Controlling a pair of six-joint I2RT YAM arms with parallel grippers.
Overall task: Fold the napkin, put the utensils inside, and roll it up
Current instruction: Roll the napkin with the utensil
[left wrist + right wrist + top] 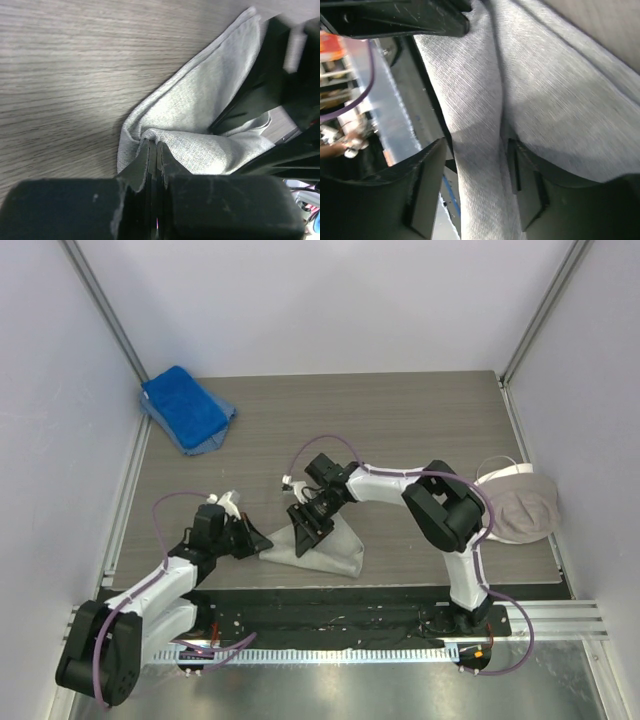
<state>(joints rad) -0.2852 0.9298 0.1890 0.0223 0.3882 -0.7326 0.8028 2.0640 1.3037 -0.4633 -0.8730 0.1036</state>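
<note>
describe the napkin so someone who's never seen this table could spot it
On the wooden table, look along the near edge, just left of centre. The napkin lies there, its left end pinched by the left gripper, the right gripper over it. It is plain light grey, unlike the bright blue towel far left and the beige cloth with a white edge at the right.

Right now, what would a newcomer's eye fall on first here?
First the grey napkin at the near edge of the table. The left hand pinches the napkin's left corner, and the right hand stands open astride a raised fold. Next, the bright blue towel in the far left corner and the beige cloth at the right edge.
</note>
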